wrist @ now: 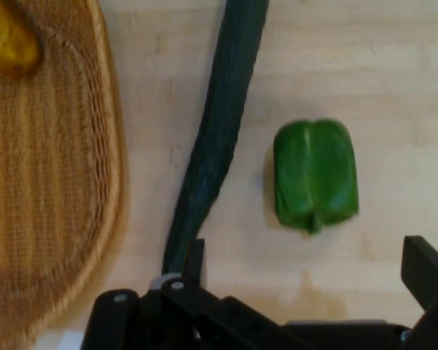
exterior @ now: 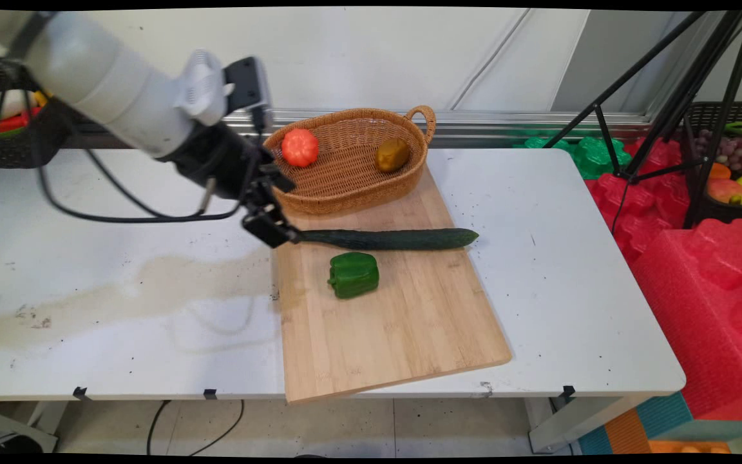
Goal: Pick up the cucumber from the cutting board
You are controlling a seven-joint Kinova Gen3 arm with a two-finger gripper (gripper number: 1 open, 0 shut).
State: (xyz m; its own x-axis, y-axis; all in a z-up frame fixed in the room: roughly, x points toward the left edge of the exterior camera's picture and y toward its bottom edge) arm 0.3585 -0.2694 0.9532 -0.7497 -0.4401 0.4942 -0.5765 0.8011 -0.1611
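While the cucumber (exterior: pixel 387 238) lies flat on the board (exterior: pixel 409 322), my tool (wrist: pixel 306 281) hovers well above its end — fingers spread wide, gripping nothing.

A robotics lab or test room, set up as a mock kitchen; a white robot arm (exterior: pixel 113 96) with trailing black cables reaches over a scuffed, stained white table (exterior: pixel 570 277); its black gripper (exterior: pixel 271 216) hovers well above the left side of a bamboo cutting board (exterior: pixel 409 322); just beyond the gripper is a wicker basket (exterior: pixel 345 174); far across the table from it, black tripod legs (exterior: pixel 667 96) stand on the floor among red foam blocks (exterior: pixel 699 277); a dark crate of plastic-looking fruit (exterior: pixel 735 161) sits beside them; a plain pale panelled wall (exterior: pixel 377 51) runs behind.
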